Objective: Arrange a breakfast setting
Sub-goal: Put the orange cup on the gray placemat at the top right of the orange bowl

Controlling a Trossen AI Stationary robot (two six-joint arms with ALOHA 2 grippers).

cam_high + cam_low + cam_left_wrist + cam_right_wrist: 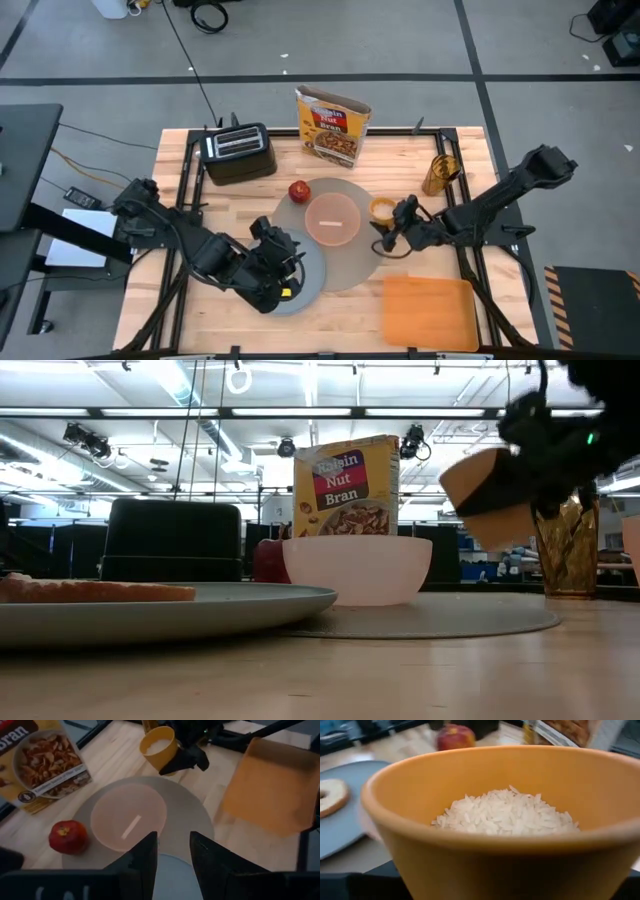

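Filling my right wrist view, the orange cup (pixel 490 830) of white rice (pixel 507 812) is sitting gripped in my right gripper (pixel 392 236), lifted off the wood and tilted, at the mat's (pixel 350 262) three o'clock edge. I am holding it high, I judge, so it clears the pink bowl (pixel 332 219) at the mat's centre. Outward, the apple (pixel 298 190) is resting at the mat's ten o'clock. The right arm is reaching in low from the table's right side. My left gripper (pixel 171 852) is hovering over the grey plate (pixel 312 275) at seven o'clock, fingers narrowly parted and empty, the bagel (pixel 330 796) lying on that plate.
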